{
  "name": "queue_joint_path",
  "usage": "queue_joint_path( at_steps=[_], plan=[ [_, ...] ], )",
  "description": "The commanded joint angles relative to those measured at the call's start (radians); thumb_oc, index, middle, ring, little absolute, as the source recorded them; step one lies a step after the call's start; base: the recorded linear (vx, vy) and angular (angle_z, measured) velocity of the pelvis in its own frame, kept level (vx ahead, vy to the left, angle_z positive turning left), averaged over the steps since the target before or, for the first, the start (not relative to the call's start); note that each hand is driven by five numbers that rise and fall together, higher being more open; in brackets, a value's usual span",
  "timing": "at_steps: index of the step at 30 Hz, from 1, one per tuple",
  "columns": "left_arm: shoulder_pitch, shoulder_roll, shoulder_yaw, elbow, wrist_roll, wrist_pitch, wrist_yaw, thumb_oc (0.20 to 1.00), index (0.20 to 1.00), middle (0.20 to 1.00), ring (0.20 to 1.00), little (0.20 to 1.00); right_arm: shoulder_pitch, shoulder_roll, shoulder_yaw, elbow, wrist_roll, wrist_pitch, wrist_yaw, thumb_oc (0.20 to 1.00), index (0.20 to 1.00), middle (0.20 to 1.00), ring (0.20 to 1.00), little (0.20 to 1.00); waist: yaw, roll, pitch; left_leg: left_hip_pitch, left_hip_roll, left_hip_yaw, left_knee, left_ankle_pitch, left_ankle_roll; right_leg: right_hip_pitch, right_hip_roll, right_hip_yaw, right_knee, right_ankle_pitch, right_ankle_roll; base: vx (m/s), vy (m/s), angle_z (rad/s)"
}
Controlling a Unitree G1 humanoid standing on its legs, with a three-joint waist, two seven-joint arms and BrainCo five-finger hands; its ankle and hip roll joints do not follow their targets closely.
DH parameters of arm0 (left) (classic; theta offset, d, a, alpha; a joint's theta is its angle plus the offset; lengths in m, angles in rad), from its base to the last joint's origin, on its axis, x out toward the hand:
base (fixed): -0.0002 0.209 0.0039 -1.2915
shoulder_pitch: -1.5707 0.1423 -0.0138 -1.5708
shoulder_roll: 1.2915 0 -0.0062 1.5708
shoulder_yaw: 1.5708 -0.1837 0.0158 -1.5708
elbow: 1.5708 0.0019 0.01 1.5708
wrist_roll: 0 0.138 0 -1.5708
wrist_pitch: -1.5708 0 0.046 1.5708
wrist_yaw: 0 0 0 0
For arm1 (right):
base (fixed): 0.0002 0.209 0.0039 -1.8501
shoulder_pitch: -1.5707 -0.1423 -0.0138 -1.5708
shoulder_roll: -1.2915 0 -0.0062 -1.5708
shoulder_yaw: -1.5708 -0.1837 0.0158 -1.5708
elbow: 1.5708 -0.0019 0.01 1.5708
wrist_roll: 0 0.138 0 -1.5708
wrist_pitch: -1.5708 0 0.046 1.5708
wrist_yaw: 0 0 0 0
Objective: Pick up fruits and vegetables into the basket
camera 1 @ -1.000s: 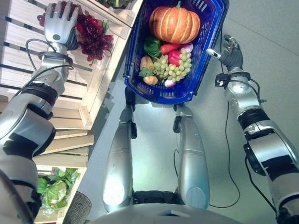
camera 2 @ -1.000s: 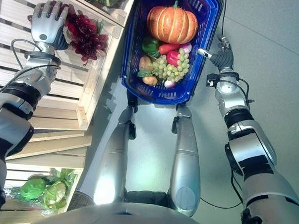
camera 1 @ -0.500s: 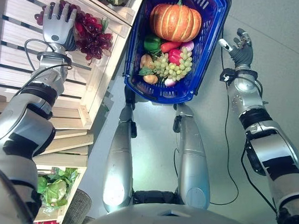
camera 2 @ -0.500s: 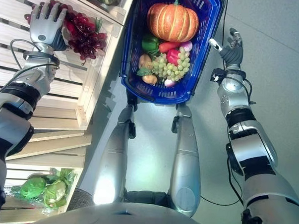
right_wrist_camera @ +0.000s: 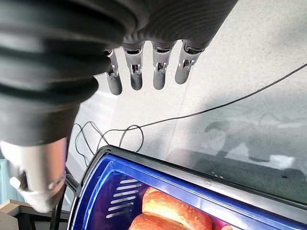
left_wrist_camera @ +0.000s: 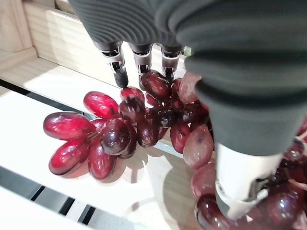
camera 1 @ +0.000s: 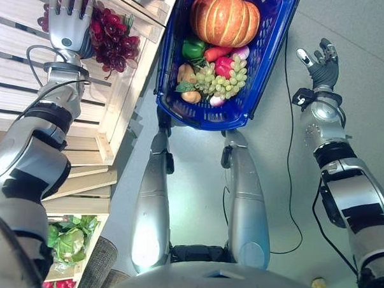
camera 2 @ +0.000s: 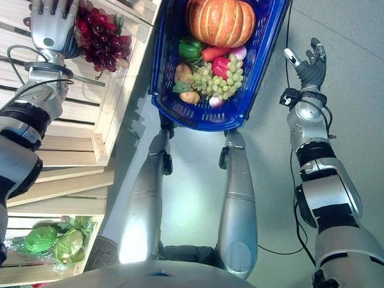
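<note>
No legible text, labels, numbers or signs in any view. The blue basket (camera 1: 258, 89), the wooden shelf (camera 1: 28, 111) and the red grapes (left_wrist_camera: 144, 120) carry no readable print.

Right hand raised, left hand down at the red grapes, fingers straight.
</note>
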Motion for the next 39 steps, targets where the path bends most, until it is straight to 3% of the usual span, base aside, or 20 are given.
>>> queue_joint_path(
  at_steps=[1, 8, 10, 11, 12, 15, 25, 33, 35, 36, 37, 39],
  plan=[
    [-0.024, 0.039, -0.008, 0.045, 0.055, 0.031, -0.027, 1.0, 1.0, 1.0, 1.0, 1.0, 0.016, -0.033, 0.002, -0.038, 0.04, -0.068, 0.012, 1.0, 1.0, 1.0, 1.0, 1.0, -0.021, 0.006, -0.028, -0.028, -0.078, 0.055, 0.034, -0.043, 0.057, 0.061, 0.089, -0.055, -0.04, -0.032, 0.027, 0.0, 0.0, 0.0],
    [-0.044, 0.032, -0.034, 0.067, 0.079, 0.03, -0.04, 1.0, 1.0, 1.0, 1.0, 1.0, 0.003, -0.027, 0.014, -0.034, 0.04, -0.072, 0.009, 1.0, 1.0, 1.0, 1.0, 1.0, -0.026, 0.01, -0.028, -0.029, -0.079, 0.057, 0.041, -0.043, 0.052, 0.06, 0.084, -0.052, -0.04, -0.029, 0.028, 0.0, 0.0, 0.0],
    [-0.046, 0.033, -0.034, 0.072, 0.087, 0.031, -0.049, 0.818, 0.818, 0.818, 0.818, 0.818, 0.003, -0.025, 0.012, -0.036, 0.04, -0.071, 0.007, 1.0, 1.0, 1.0, 1.0, 1.0, -0.026, 0.01, -0.028, -0.03, -0.079, 0.057, 0.044, -0.044, 0.051, 0.061, 0.083, -0.051, -0.039, -0.029, 0.029, 0.0, 0.0, 0.0],
    [-0.046, 0.033, -0.035, 0.073, 0.087, 0.03, -0.048, 0.818, 0.818, 0.818, 0.818, 0.818, 0.002, -0.024, 0.013, -0.034, 0.039, -0.072, 0.007, 1.0, 1.0, 1.0, 1.0, 1.0, -0.026, 0.01, -0.028, -0.031, -0.079, 0.057, 0.044, -0.044, 0.051, 0.06, 0.083, -0.051, -0.039, -0.029, 0.03, 0.0, 0.0, 0.0],
    [-0.047, 0.033, -0.036, 0.076, 0.084, 0.029, -0.05, 0.711, 0.711, 0.711, 0.711, 0.711, 0.001, -0.023, 0.013, -0.031, 0.038, -0.074, 0.008, 1.0, 1.0, 1.0, 1.0, 1.0, -0.026, 0.01, -0.028, -0.031, -0.078, 0.057, 0.043, -0.043, 0.051, 0.059, 0.083, -0.051, -0.039, -0.028, 0.03, 0.0, 0.0, 0.0],
    [-0.048, 0.031, -0.036, 0.09, 0.087, 0.023, -0.072, 0.2, 0.2, 0.2, 0.2, 0.2, -0.003, -0.022, 0.011, -0.021, 0.041, -0.079, 0.014, 1.0, 1.0, 1.0, 1.0, 1.0, -0.025, 0.009, -0.028, -0.033, -0.077, 0.056, 0.042, -0.043, 0.05, 0.059, 0.082, -0.052, -0.041, -0.027, 0.031, 0.0, 0.0, 0.0],
    [-0.049, 0.022, -0.044, 0.11, 0.075, 0.013, -0.202, 0.2, 0.2, 0.2, 0.2, 0.2, -0.021, -0.017, 0.011, -0.013, 0.049, -0.077, 0.017, 1.0, 1.0, 1.0, 1.0, 1.0, -0.025, 0.005, -0.028, -0.026, -0.077, 0.055, 0.032, -0.04, 0.049, 0.065, 0.082, -0.052, -0.054, -0.021, 0.033, 0.0, 0.0, 0.0],
    [-0.035, 0.016, -0.033, 0.101, -0.055, 0.01, -0.267, 0.2, 0.2, 0.2, 0.2, 0.2, -0.012, -0.012, 0.01, -0.03, 0.049, -0.076, 0.015, 1.0, 1.0, 1.0, 1.0, 1.0, -0.024, 0.008, -0.028, -0.021, -0.081, 0.053, 0.027, -0.037, 0.05, 0.071, 0.083, -0.05, -0.057, -0.018, 0.033, 0.0, 0.0, 0.0],
    [-0.014, 0.009, 0.006, 0.093, -0.274, -0.009, -0.275, 0.2, 0.2, 0.2, 0.2, 0.2, -0.002, -0.004, 0.01, -0.039, 0.047, -0.08, 0.011, 1.0, 1.0, 1.0, 1.0, 1.0, -0.021, 0.008, -0.028, -0.018, -0.081, 0.053, 0.025, -0.034, 0.05, 0.075, 0.083, -0.051, -0.058, -0.018, 0.033, 0.0, 0.0, 0.0],
    [-0.014, 0.01, 0.006, 0.093, -0.274, -0.009, -0.275, 0.2, 0.2, 0.2, 0.2, 0.2, -0.002, -0.004, 0.01, -0.039, 0.047, -0.08, 0.011, 1.0, 1.0, 1.0, 1.0, 1.0, -0.021, 0.008, -0.028, -0.018, -0.081, 0.053, 0.025, -0.034, 0.05, 0.075, 0.083, -0.052, -0.058, -0.018, 0.033, 0.0, 0.0, 0.0],
    [0.005, 0.006, 0.049, 0.083, -0.426, -0.027, -0.291, 0.2, 0.2, 0.2, 0.2, 0.2, 0.007, -0.004, 0.006, -0.052, 0.047, -0.078, 0.011, 1.0, 1.0, 1.0, 1.0, 1.0, -0.02, 0.007, -0.028, -0.015, -0.081, 0.052, 0.023, -0.033, 0.051, 0.078, 0.084, -0.051, -0.056, -0.02, 0.033, 0.0, 0.0, 0.0],
    [0.02, 0.002, 0.101, 0.081, -0.552, -0.066, -0.314, 0.2, 0.2, 0.2, 0.2, 0.2, 0.015, -0.002, 0.0, -0.056, 0.047, -0.078, 0.019, 1.0, 1.0, 1.0, 1.0, 1.0, -0.017, 0.006, -0.028, -0.008, -0.082, 0.051, 0.019, -0.032, 0.052, 0.087, 0.085, -0.052, -0.06, -0.022, 0.033, 0.0, 0.0, 0.0]
  ],
)
